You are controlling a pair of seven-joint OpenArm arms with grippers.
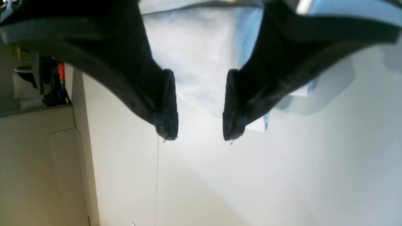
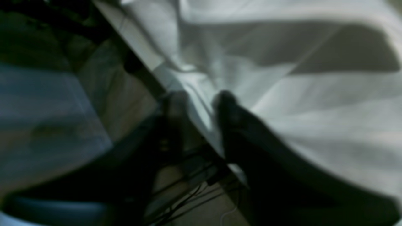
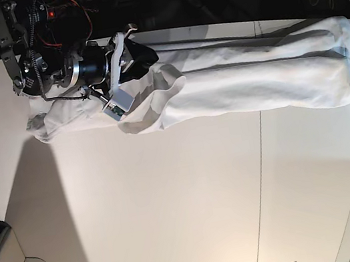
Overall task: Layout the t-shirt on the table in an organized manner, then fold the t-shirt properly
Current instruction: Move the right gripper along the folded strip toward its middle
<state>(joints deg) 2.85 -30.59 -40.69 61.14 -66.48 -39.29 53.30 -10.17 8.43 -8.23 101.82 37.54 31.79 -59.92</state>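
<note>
The shirt (image 3: 219,75) lies bunched in a long roll across the table's (image 3: 174,205) far edge, from ten o'clock to two o'clock. My right gripper (image 2: 196,105) sits at the eleven o'clock end, its fingers close either side of a fold, though blur hides whether they pinch it. My left gripper (image 1: 199,106), at three o'clock, hangs apart and empty just off the hem. To spread well, I should take both ends and draw toward six o'clock evenly.

one t-shirt (image 3: 234,80), one table (image 3: 178,225), two grippers
</note>
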